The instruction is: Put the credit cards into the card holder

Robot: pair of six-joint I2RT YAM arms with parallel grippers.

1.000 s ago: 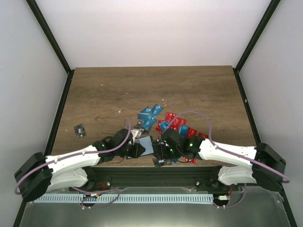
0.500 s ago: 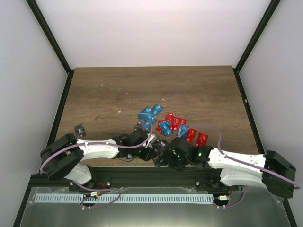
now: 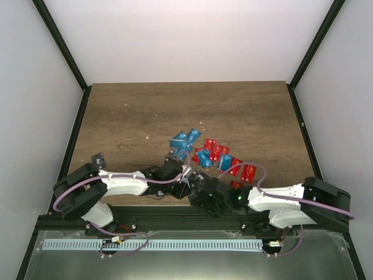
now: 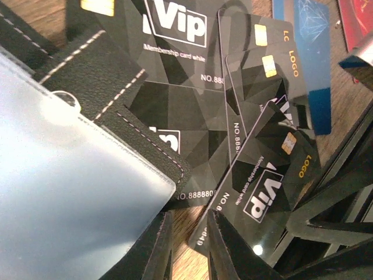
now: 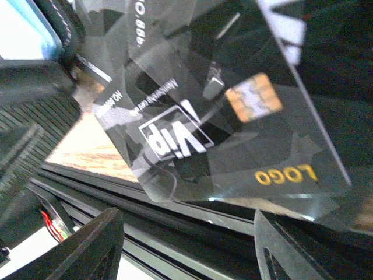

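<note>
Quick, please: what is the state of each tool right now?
Left tool: narrow gap at the corner of a black card; grip cannot be told.
Right tool: open, fingers wide apart.

This is looking like a robot test lab. Plain white walls (image 3: 192,41) and black frame bars (image 3: 60,44) are closing in a brown wooden table (image 3: 245,111), and the left robot arm (image 3: 119,184) and the right robot arm (image 3: 280,198) are sitting at its near edge.
</note>
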